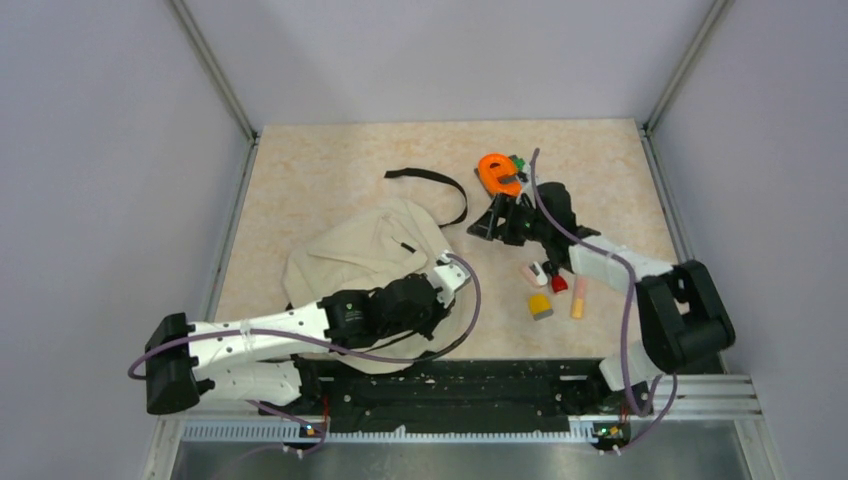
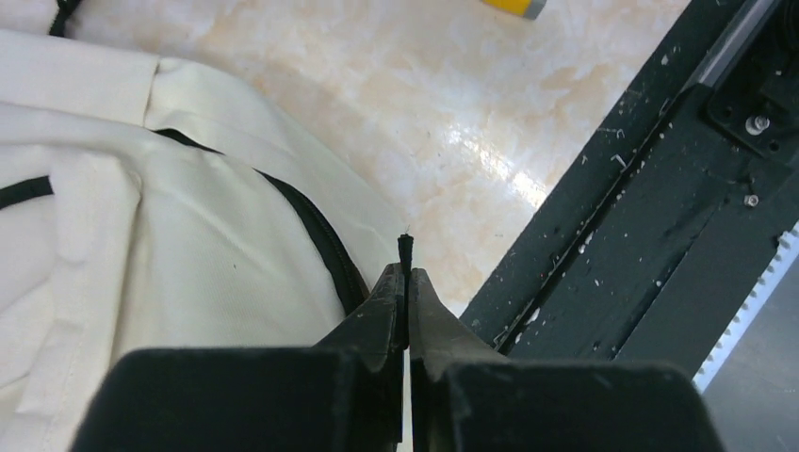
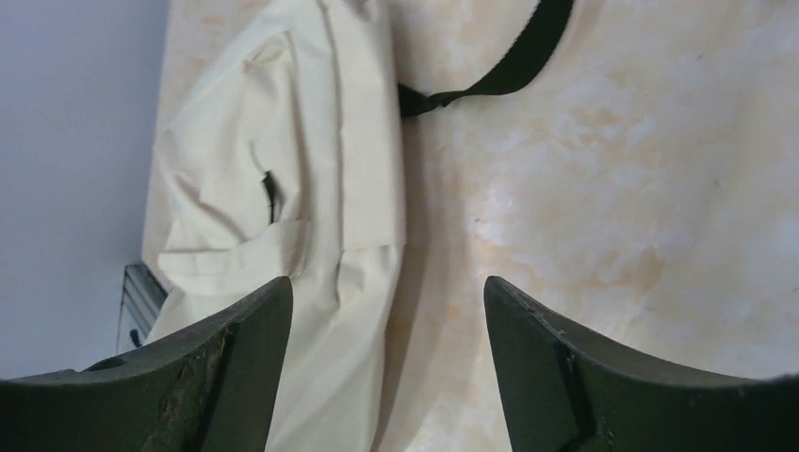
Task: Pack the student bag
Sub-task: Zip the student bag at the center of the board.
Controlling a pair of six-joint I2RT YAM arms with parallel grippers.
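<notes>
Left gripper (image 2: 407,282): clenched on a thin black tab (image 2: 406,247) at the bag's edge. You seem to be holding the zip pull, with its tip poking out past the fingertips.
Right gripper (image 3: 386,292): jaws spread wide with nothing between them. You have it over the table (image 1: 320,160), just beside the orange piece (image 1: 497,172) near the middle of the far side.
Bag (image 1: 370,255): slumped flat on the left half of the table, its near-right corner under your left wrist. The strap (image 1: 440,185) trails off toward the far side.
Zip (image 2: 320,235): a black line running from the pinched tab up and left across the cream cloth in the left wrist view. It is shut as far as it shows.
Key relation: the zip's long axis leads away from your left jaws into the bag, so your pull should probably follow that line, not cross it.
Nearer arm: your left is on the bag. Your right stands apart, with the bag to its left.
Yellow block (image 1: 540,305): lies with a few other small pieces between the bag and your right arm, nearer the right.
Risk: the soft cloth may drag along with the tab unless you pin it.
</notes>
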